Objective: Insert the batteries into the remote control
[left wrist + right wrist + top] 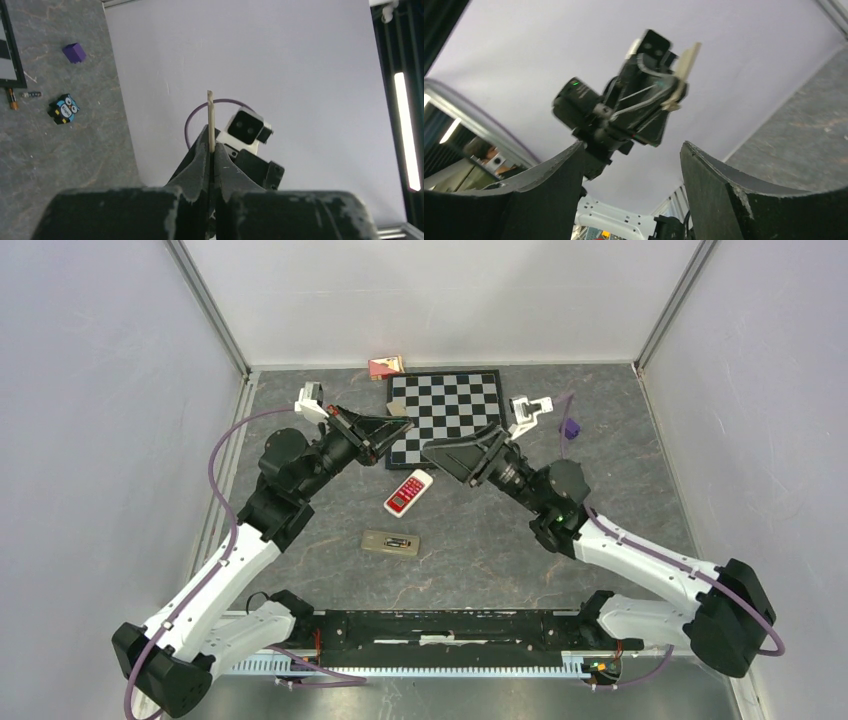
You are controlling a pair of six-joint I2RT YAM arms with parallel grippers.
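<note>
Batteries (11,98) are lying on the table right beside the chessboard (7,55) edge in the left wrist view. One is a slim cell with a coppery end. A smaller dark piece (31,94) is sitting just beside it; can't tell if it's a cell.

Left gripper (211,150) is pinching a thin beige plate (210,117) edge-on, jaws nearly together, holding it up in the air. It's looking like the battery cover.

Right gripper (631,147) is gaping wide, carrying nothing, facing the left one.

Beige remote (390,543) is lying flat nearer the bases, well apart from the cells. A red-white device (409,492) is lying between it and the board.

Judging: the plate is needing parking first, off to one side and not over the remote. Right arm is looking nearer the cells. Gripping a cell across its middle, keeping it level and checking polarity before seating should be helping.
</note>
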